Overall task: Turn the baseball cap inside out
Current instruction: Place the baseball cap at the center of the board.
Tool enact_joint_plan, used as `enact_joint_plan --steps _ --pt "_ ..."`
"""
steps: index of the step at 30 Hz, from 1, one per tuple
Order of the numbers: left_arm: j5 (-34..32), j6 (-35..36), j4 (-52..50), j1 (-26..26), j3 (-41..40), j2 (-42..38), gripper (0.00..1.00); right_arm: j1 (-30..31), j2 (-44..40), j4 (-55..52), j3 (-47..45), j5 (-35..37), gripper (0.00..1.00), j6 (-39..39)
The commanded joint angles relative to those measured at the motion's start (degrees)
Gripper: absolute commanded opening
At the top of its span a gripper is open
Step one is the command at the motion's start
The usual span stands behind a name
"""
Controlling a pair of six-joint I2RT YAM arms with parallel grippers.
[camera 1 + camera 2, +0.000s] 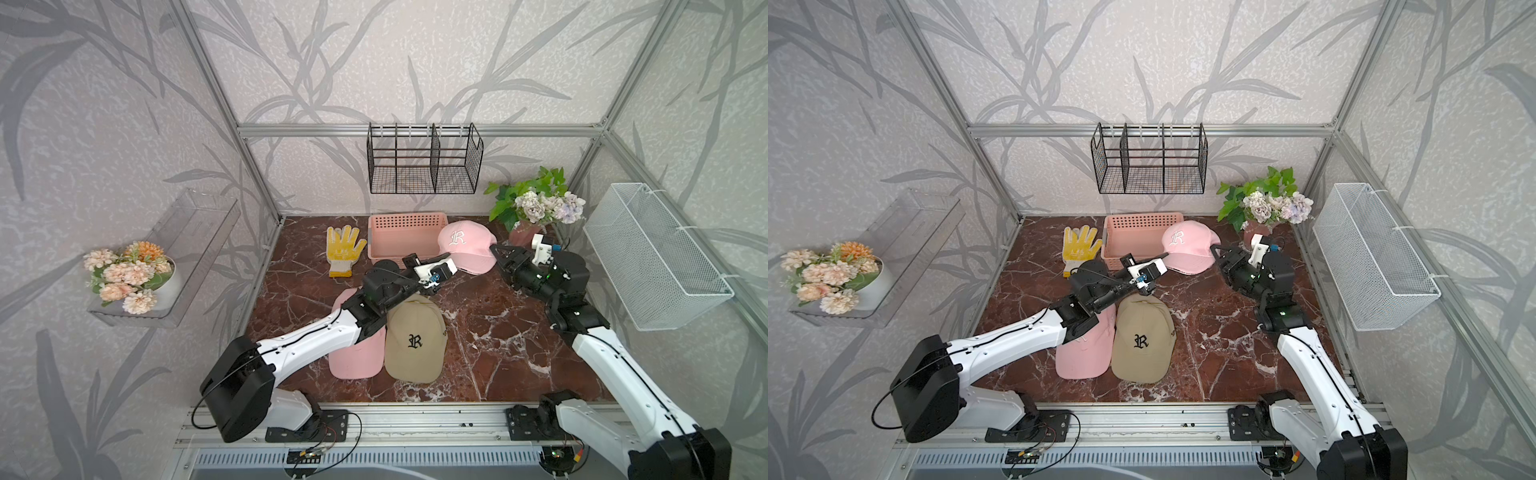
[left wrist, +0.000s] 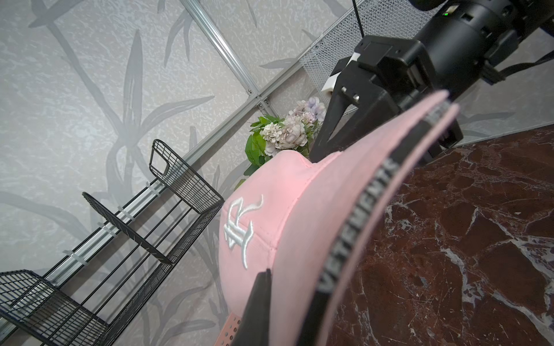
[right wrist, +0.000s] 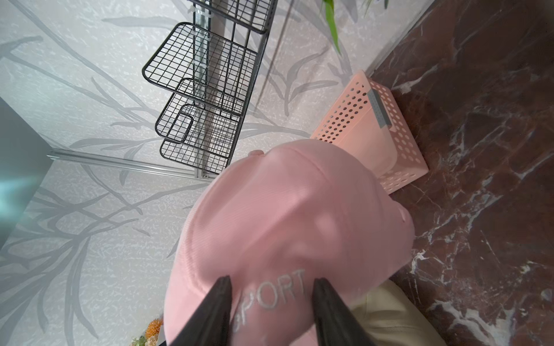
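**Top views.** The pink fabric baseball cap with a white embroidered letter (image 1: pixel 465 245) is held up above the rear of the red-brown marble counter (image 1: pixel 498 332), which also bears a pink perforated plastic basket (image 1: pixel 407 220). The left end effector (image 1: pixel 452 259) meets its brim. The right end effector (image 1: pixel 494 249) meets the opposite side of the crown. A beige fabric cap (image 1: pixel 415 336) and a second pink cap (image 1: pixel 357 353) lie nearer the front, engaged by neither end effector.

**Left wrist view.** The left end effector is clenched on the brim, with one finger (image 2: pixel 257 299) visible against its upper face. The crown is domed and the logo faces outward.

**Right wrist view.** The two fingers (image 3: pixel 215 311) stand apart, straddling the crown's side lettered "SPORT". No pinch is evident.

**Assessment.** Nothing is inverted. One hold on the brim appears set. Securing the crown and turning all of it inside out remain.
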Motion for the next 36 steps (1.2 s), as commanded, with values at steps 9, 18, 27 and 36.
enact_joint_plan --steps 9,18,27,36 --pt "-1.2 1.2 2.9 -1.3 0.0 0.3 0.13 -0.3 -0.9 1.1 -1.3 1.5 0.04 -2.0" --pt "6.3 -0.5 -6.2 -1.6 -6.3 -9.1 0.64 -0.4 -5.9 13.3 -8.7 7.2 0.00 -16.2" --pt "8.6 -9.6 -6.5 -1.6 -17.4 -22.4 0.82 -3.0 -7.6 11.2 -12.4 -5.4 0.00 -30.6" --pt "1.3 -12.8 -4.6 -1.6 -21.9 -27.8 0.84 -5.3 -2.8 15.6 -16.9 -19.3 0.00 -30.3"
